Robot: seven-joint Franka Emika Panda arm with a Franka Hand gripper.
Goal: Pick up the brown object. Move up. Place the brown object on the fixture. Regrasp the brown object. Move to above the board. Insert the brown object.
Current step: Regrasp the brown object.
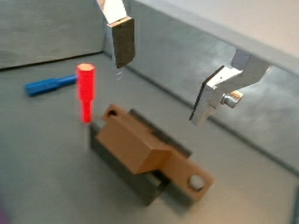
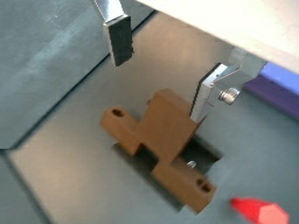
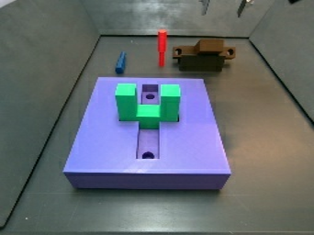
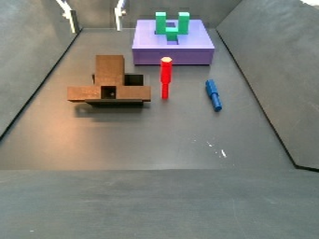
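Observation:
The brown object (image 1: 140, 140) lies across the dark fixture (image 1: 149, 185), which is mostly hidden under it. A round hole shows at each end of the brown object in a wrist view (image 2: 158, 144). My gripper (image 1: 166, 68) hangs above it, open and empty, with its silver fingers apart and clear of the brown object in both wrist views (image 2: 162, 68). In both side views the gripper (image 4: 93, 11) sits high over the brown object (image 4: 110, 82), with only its fingertips in frame (image 3: 223, 5). The purple board (image 3: 185, 138) with its green block (image 3: 147, 99) lies apart from them.
A red peg (image 3: 161, 46) stands next to the brown object (image 3: 203, 53). A small blue peg (image 3: 121, 62) lies beyond the red one. Grey walls enclose the floor on all sides. The board also shows in the other side view (image 4: 174, 47).

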